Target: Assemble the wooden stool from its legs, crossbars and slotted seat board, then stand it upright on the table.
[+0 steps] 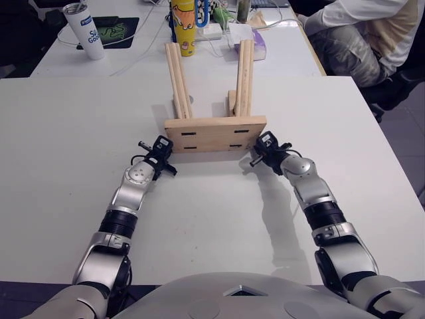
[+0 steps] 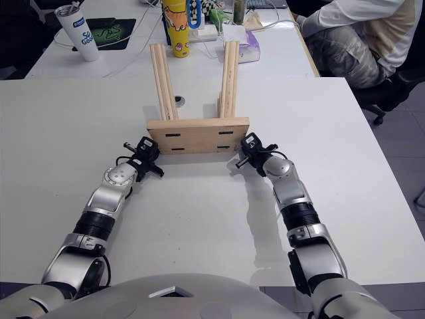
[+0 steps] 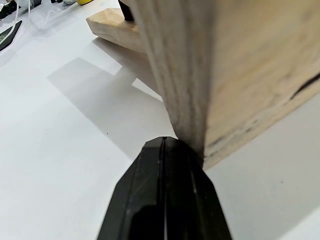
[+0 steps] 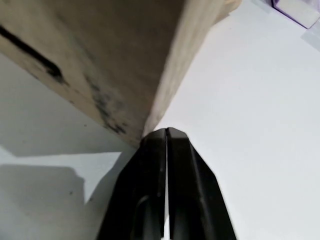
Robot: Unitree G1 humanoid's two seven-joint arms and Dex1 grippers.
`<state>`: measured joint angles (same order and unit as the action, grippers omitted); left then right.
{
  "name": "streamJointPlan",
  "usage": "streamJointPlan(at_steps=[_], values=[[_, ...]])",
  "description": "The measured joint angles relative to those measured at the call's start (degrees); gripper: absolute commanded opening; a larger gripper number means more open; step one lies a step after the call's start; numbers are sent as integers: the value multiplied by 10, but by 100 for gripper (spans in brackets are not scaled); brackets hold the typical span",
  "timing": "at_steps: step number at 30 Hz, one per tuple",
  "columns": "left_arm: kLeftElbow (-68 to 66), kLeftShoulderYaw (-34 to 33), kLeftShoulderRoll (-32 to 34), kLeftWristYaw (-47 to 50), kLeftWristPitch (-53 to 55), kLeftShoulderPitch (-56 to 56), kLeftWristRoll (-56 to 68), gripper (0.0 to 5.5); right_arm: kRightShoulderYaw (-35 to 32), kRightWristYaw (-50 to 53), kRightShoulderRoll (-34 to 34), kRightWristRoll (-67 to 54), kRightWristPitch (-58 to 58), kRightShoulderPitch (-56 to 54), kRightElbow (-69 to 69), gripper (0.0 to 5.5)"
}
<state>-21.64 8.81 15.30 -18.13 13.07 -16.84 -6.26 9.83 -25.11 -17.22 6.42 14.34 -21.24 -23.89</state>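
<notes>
**A:** Where does the stool (image 1: 214, 109) sit right now?

**B:** Centre of the frame, lying on its side on the white table (image 1: 66, 173). The slotted seat board (image 1: 216, 133) stands on its edge and faces the camera, with the legs (image 1: 178, 80) running away toward the top of the frame. It looks assembled, so I judge that tipping it onto its feet is what remains.

**A:** And the grippers?

**B:** The left gripper (image 1: 161, 151) is at the board's lower left corner and the right gripper (image 1: 264, 147) at its lower right. Both are clenched with nothing between the fingers. In the left wrist view the fingers (image 3: 165, 200) are pressed together, tips touching the board's bottom corner. In the right wrist view the fingers (image 4: 167, 190) do the same on their side.

**A:** So they are pushing, not gripping?

**B:** That's my reading. Closed tips can only nudge or lever, so both sides should rise evenly or the board will twist. I'd keep the tips under the edge, not on the face, where they could slide off.

**A:** Any hazards?

**B:** A yellow cup (image 1: 184, 26) stands near the leg ends at the top of the frame. I'd raise the seat rather than shove the stool forward.
</notes>
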Motion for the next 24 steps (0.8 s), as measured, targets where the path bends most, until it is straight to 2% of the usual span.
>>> streamJointPlan(at_steps=[7,16,24], values=[[43,-9,9,-2,13,9,0,2,-8,-15,-9,-5,16,14,82,0],[190,-39,26,-3,72,6,7,2,-43,-27,-22,-45,80,8,218,0],[274,-61,32,-2,129,-12,10,2,-78,-27,-22,-73,147,-57,308,0]])
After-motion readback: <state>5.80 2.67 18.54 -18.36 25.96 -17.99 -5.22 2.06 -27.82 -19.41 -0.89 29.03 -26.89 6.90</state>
